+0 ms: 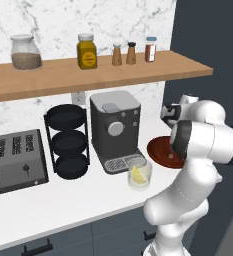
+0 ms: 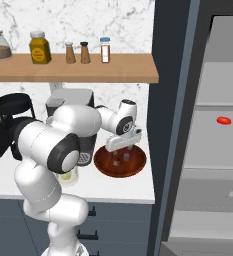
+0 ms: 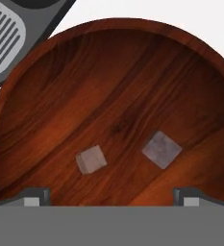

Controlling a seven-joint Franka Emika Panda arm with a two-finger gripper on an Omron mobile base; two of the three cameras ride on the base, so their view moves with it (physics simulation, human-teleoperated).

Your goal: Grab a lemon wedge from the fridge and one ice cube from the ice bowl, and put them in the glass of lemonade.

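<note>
Left base view: the arm's elbow hides most of the ice bowl (image 1: 160, 148); only its left part shows, with an ice cube to be seen there. The glass of lemonade (image 1: 139, 175) stands just left of the bowl, in front of the coffee machine (image 1: 115, 127), with a lemon wedge (image 1: 137, 173) already inside.

Right base view: the gripper (image 2: 122, 148) hangs over the bowl, jaws spread wide, nothing between them. The fridge (image 2: 208, 130) stands open; a small red item (image 2: 223, 120) lies on a shelf.

Hand view: two ice cubes lie apart on the bowl floor, a smaller ice cube (image 3: 91, 159) and a larger cube (image 3: 161, 149), both ahead of the fingertips (image 3: 34, 197) and clear of the wall. The bowl's rim is cut off at right; the machine's drip grille (image 3: 5, 45) sits just beyond the rim.
</note>
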